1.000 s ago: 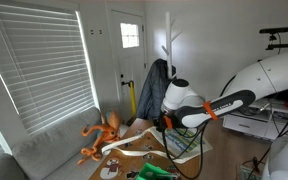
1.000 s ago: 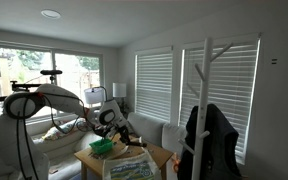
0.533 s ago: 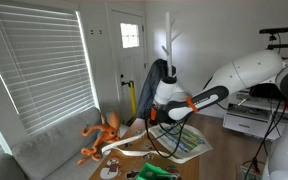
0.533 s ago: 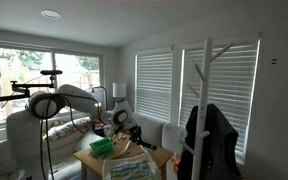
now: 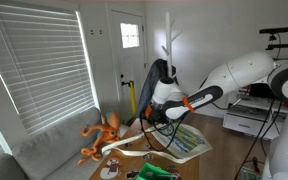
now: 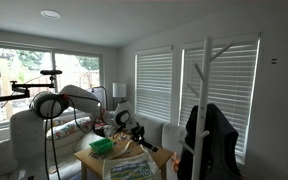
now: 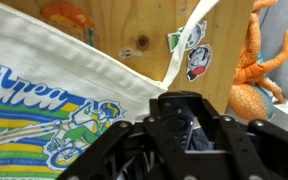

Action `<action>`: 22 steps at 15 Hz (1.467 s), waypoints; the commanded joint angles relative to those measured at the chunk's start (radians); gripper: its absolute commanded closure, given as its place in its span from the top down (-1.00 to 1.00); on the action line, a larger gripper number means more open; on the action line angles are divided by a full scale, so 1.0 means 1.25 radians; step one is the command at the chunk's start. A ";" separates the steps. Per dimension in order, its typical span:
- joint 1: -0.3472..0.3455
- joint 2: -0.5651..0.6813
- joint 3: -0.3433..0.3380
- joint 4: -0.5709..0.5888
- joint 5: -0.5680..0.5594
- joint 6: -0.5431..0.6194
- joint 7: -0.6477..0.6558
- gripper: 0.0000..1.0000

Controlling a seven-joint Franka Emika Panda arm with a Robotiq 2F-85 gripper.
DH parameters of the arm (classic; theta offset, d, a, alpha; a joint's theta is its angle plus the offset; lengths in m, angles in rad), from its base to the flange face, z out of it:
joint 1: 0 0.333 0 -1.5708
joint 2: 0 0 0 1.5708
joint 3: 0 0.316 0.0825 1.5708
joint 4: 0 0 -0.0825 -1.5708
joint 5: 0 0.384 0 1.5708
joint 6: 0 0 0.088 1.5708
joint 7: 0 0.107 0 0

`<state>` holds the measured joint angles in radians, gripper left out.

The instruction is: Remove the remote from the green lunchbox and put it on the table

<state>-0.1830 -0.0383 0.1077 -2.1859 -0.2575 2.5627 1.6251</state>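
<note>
In an exterior view, finds the gripper (image 5: 150,117) hanging low over the table (image 5: 134,158), near the orange octopus toy (image 5: 102,134) and beside the green-and-white patterned sheet (image 5: 189,141). Places the green lunchbox (image 5: 149,173) at the bottom edge, only partly in frame and well apart from the gripper. Too small here to read the jaws.

In an exterior view, shows the green lunchbox (image 6: 102,146) sitting on the table (image 6: 88,161), with the gripper (image 6: 125,124) raised above and past it, clear of the box. No remote to be made out inside at this size.

In the wrist view, looks down past the gripper (image 7: 191,128) onto bare wood of the table (image 7: 104,28), a printed cloth (image 7: 59,95) and the orange octopus toy (image 7: 252,60). Hints at something dark between the fingers, perhaps the remote, yet cannot tell whether pinched, pressed together or spread.

Judged as the carry-and-place step, with the set-down not yet made. Calls next for lowering onto bare wood beside the cloth, then spreading the fingers
</note>
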 commanded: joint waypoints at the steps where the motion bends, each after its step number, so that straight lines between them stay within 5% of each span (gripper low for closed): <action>1: 0.044 0.056 -0.042 0.050 -0.016 0.059 0.160 -0.65; 4: 0.070 0.119 -0.072 0.108 -0.077 0.123 0.263 -0.65; 7: 0.057 0.178 -0.074 0.173 -0.212 0.093 0.341 -0.65; 9: 0.057 0.212 -0.074 0.204 -0.249 0.056 0.290 -0.65; 11: 0.111 0.237 -0.131 0.225 -0.238 0.038 0.219 -0.65; 22: 0.221 0.365 -0.228 0.322 -0.233 -0.011 0.125 -0.65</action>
<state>0.0554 0.3741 -0.1436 -1.8450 -0.5469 2.5857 1.7931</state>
